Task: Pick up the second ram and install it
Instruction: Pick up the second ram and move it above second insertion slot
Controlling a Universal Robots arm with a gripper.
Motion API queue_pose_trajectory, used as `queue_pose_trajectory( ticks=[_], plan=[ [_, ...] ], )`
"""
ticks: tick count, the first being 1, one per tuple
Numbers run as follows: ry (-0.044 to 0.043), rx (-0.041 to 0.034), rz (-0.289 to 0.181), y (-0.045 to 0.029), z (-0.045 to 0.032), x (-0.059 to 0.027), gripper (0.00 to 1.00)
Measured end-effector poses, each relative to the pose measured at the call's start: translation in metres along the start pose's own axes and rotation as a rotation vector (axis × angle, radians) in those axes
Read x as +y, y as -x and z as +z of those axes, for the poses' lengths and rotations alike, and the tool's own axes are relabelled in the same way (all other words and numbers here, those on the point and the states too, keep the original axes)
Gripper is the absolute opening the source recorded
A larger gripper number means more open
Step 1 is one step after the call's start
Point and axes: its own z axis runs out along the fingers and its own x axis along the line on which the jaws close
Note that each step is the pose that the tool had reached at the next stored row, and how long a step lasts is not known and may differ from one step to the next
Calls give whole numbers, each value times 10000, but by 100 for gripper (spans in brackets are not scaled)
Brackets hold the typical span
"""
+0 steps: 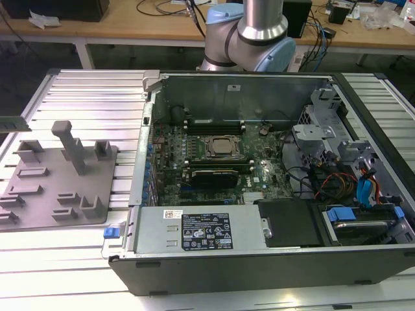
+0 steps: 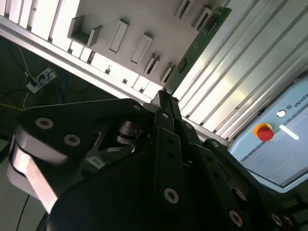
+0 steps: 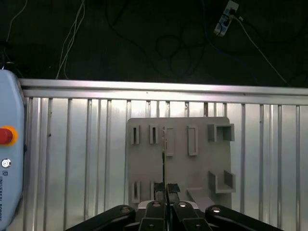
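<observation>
Ribbed aluminium table top (image 1: 84, 91) carries two things in the exterior view. An open black computer case (image 1: 259, 265) sits at centre, with a grey plastic fixture plate with upright posts (image 1: 55, 184) at its 9 o'clock. A green motherboard (image 1: 165, 162) lies flat in the case. Long black memory slots (image 1: 214, 123) run at 12 o'clock of the metal-framed CPU socket (image 1: 220, 148).

Step in hand, my read: pick-up of the stick off the fixture. Install not begun, since the work is over the plate, well apart from the case.

How to do it well, as I judge it:
- lift straight off the plate, no twist, so the board doesn't drag on slot walls
- clamp firmly enough that the long overhang can't pivot in the pads
- hold the board plane square to the fingers
- mind the tall grey post (image 1: 68, 146) on the plate

End effector: the black two-finger gripper (image 3: 166, 190) is closed down narrow on the long flat green circuit-board stick, the second ram (image 3: 164, 163). First wrist view has the stick edge-on, a thin line running out from the fingertips over the plate (image 3: 202, 163).

In the second wrist view the gripper (image 2: 166, 96) pinches the stick (image 2: 202, 41), which points toward the plate (image 2: 144, 19). Its far end is near a slot. I can't tell whether that end touches the plate, or where along its length the fingers bite.

Thin greenish strip at the exterior view's 9 o'clock edge is likely the second ram (image 1: 13, 121).
</observation>
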Motion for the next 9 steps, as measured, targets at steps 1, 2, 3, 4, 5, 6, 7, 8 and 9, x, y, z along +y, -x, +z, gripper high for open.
queue_pose_trajectory(
  ticks=[1,2,3,4,5,6,7,8,9],
  plan=[
    [1,2,0,6,-71,3,10],
    [0,3,1,13,-128,7,10],
    [0,4,0,20,-187,9,10],
    [1,5,0,25,-230,12,10],
    [0,5,0,28,-256,13,10],
    [0,7,0,35,-308,16,10],
    [0,9,0,42,-367,19,10],
    [0,11,0,48,-424,21,10],
    [0,13,0,51,-454,23,10]
  ],
)
